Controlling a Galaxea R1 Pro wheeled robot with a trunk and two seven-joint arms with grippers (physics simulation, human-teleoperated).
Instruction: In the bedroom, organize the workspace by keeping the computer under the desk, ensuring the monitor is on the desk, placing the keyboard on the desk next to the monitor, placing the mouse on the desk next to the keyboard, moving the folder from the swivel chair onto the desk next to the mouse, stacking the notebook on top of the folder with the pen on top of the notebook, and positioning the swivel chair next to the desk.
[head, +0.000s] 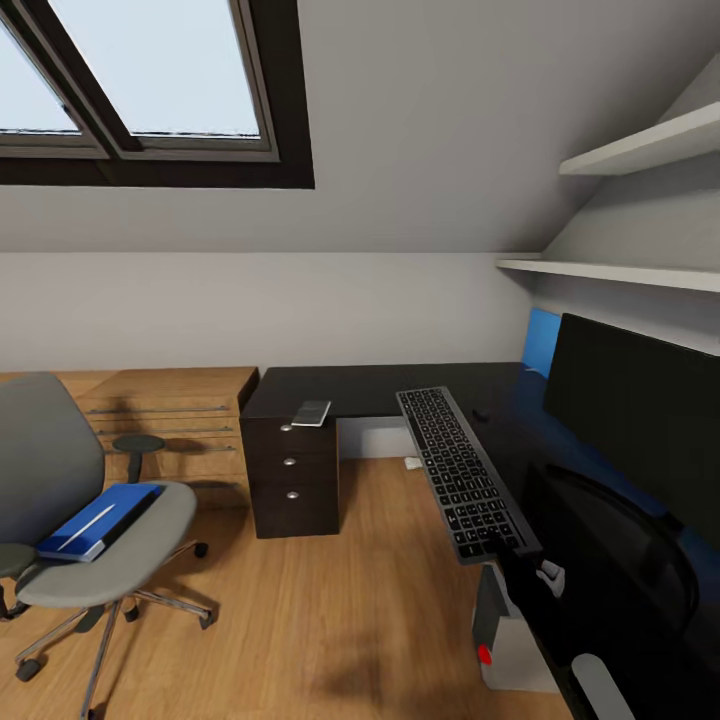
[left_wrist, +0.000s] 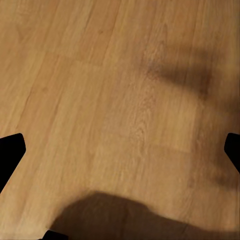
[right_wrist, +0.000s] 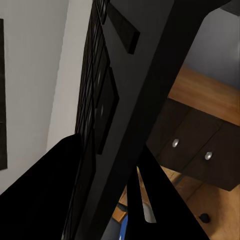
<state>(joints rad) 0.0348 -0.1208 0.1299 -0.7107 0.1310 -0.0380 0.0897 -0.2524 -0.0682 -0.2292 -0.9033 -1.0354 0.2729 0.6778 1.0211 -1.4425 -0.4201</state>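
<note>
Clearly the right gripper (right_wrist: 117, 185) clamps the keyboard (head: 460, 472) at its near end over the desk (head: 370, 388) edge; left gripper (left_wrist: 120, 150) spread wide above floor (left_wrist: 100, 90); folder (head: 95, 520) lies on swivel chair (head: 120, 545).

Counter (head: 380, 388): glossy black top, dark drawers with round silver metal knobs. Swivel chair (head: 60, 500): grey padded cloth, chrome metal base. Floor (head: 330, 610): smooth light wood planks, faint sheen; keyboard (head: 460, 472): matt black plastic
</note>
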